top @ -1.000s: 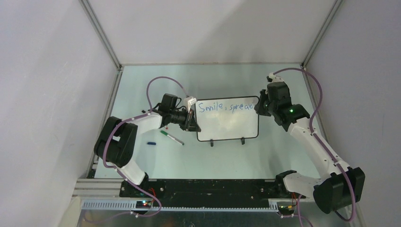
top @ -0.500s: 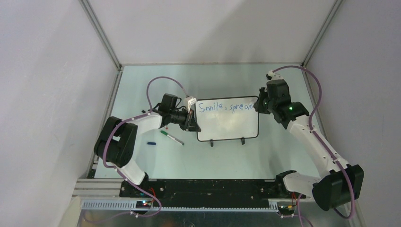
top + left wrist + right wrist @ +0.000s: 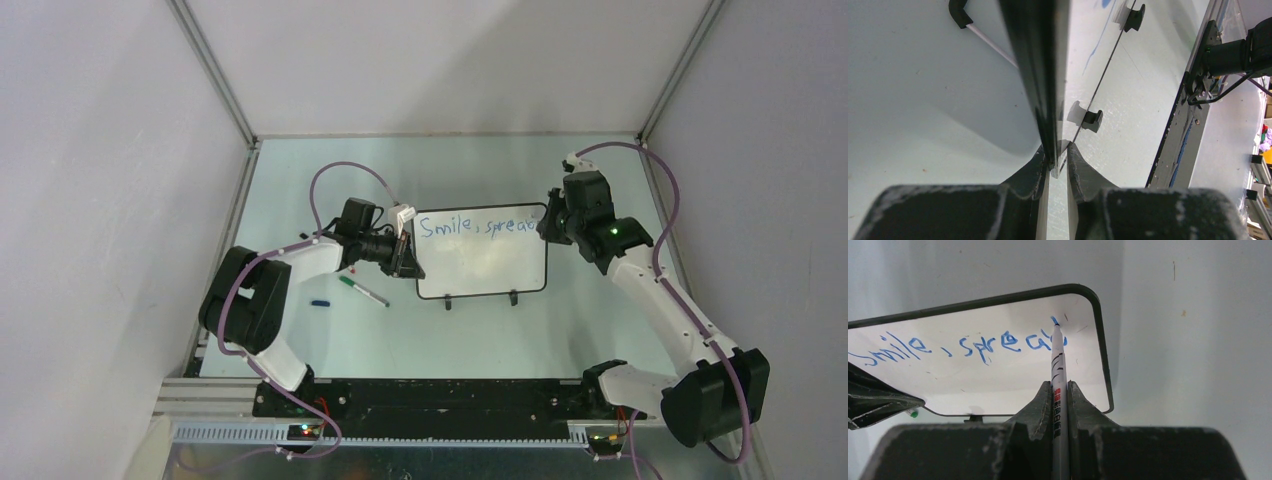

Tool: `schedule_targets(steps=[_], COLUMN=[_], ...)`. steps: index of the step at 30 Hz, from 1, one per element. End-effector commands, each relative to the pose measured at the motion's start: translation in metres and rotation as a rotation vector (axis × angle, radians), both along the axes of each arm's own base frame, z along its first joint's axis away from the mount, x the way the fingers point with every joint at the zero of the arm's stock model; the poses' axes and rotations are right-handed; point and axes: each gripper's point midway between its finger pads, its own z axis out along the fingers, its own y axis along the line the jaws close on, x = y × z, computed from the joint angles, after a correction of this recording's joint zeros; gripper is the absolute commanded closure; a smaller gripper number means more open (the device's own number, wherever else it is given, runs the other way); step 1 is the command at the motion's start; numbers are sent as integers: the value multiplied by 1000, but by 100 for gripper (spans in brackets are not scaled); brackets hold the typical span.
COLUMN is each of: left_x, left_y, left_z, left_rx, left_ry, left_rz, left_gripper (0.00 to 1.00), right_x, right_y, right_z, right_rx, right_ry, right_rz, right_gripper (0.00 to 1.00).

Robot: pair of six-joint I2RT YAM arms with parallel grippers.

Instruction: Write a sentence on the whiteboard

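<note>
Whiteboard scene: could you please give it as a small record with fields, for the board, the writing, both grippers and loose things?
board: small glossy white whiteboard with thin black frame, standing on two black feet
writing: blue handwritten sentence, "Smile, sprea" plus an unfinished letter
left gripper: shut on the whiteboard's left edge
right gripper: shut on a white marker, tip at the last letter
loose: green-capped pen, small blue piece, left of the board
</note>
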Motion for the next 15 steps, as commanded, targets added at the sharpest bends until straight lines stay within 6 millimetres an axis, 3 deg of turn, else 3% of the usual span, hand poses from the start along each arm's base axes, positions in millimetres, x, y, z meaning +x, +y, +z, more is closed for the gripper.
schedule_targets(steps=[1,15], left_x=[1,1], left_y=[9,10], left_z=[-17,-16], left_rx=[87,88], left_ry=[-1,-5], left_rz=[25,27], left_gripper=[100,100], right_x=[-5,-17], right_y=[-8,-11], right_z=[-3,-13], right_rx=[-18,-25], right_ry=[-4,13], right_rz=[-21,-21], right_gripper=[100,100])
